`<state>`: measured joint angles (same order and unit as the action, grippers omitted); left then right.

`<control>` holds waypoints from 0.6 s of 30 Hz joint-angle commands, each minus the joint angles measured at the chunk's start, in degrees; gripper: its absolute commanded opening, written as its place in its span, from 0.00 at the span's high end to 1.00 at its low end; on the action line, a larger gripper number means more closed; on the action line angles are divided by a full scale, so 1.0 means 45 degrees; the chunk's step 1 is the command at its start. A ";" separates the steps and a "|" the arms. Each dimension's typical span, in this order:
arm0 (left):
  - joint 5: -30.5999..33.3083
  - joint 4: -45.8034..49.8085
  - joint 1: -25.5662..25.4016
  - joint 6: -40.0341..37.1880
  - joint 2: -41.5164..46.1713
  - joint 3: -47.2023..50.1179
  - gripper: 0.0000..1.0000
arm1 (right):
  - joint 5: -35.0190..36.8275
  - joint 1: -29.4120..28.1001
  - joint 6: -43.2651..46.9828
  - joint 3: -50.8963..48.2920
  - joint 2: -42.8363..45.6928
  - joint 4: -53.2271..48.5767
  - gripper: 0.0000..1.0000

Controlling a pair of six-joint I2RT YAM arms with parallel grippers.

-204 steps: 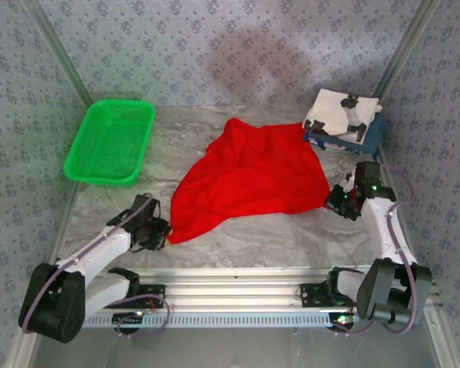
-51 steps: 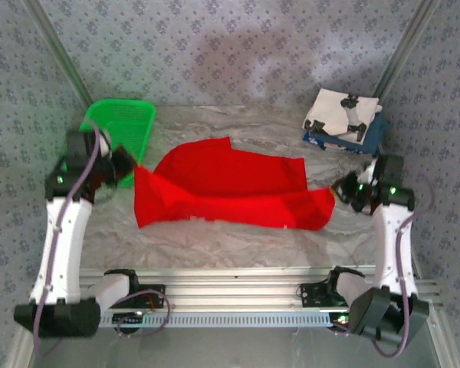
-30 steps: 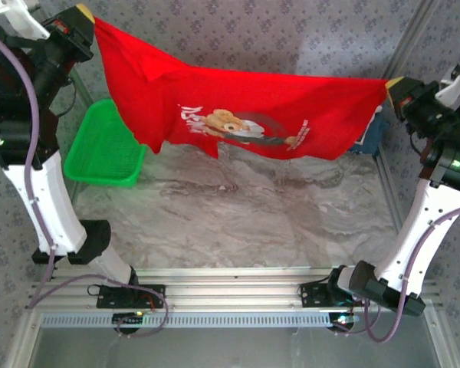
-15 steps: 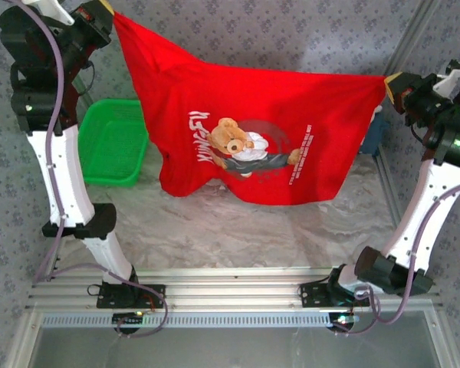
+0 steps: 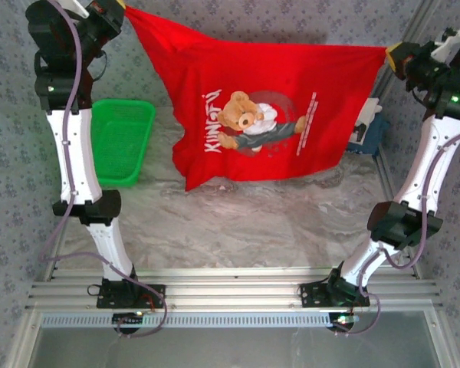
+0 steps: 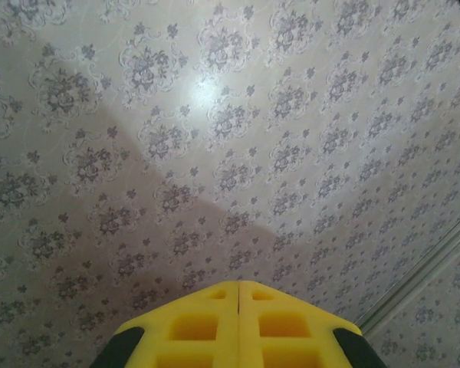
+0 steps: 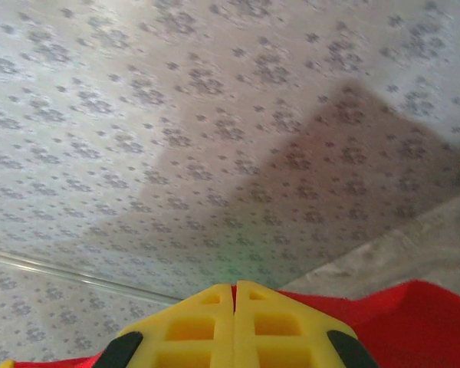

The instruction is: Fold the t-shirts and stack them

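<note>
Clamped shut, the left tool (image 5: 119, 6) and right tool (image 5: 392, 54) hold the red t-shirt (image 5: 268, 115) stretched high above the bench (image 5: 253, 222) (bear print outward); pulling tauter could slip a corner free

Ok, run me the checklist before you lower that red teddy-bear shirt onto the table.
1. Left gripper shut on one top corner of the red teddy-bear t-shirt: ok.
2. Right gripper shut on the opposite top corner: ok.
3. Shirt hanging flat and even: not ok. Its left side droops to a bunched point and the bear print sits tilted.
4. Marbled table below the shirt free for laying it down: ok.
5. Green mesh basket apart from the cloth: ok.
6. Folded stack at back right not touched by the shirt: cannot tell, the cloth hides most of it.
</note>
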<state>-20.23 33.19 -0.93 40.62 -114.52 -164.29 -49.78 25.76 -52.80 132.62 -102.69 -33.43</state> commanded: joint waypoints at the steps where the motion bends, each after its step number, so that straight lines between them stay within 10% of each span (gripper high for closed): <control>1: 0.0008 -0.1656 0.0894 0.0294 0.0715 -0.0621 0.95 | -0.0361 0.0113 -0.0396 0.1232 -0.0055 0.0615 1.00; 10: -0.0724 0.1933 0.1496 -0.1702 0.2468 0.0451 0.96 | -0.0852 0.0370 0.0975 -0.3223 0.2621 0.0264 1.00; 18: 0.0622 0.3592 0.0885 -0.3353 0.6216 0.8123 0.99 | 0.0190 -0.0091 0.4123 -0.9329 0.5906 -0.2611 1.00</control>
<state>-22.20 45.63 4.27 30.30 -90.04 -137.21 -52.42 25.91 -42.13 96.97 -80.18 -38.11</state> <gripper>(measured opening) 0.044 0.063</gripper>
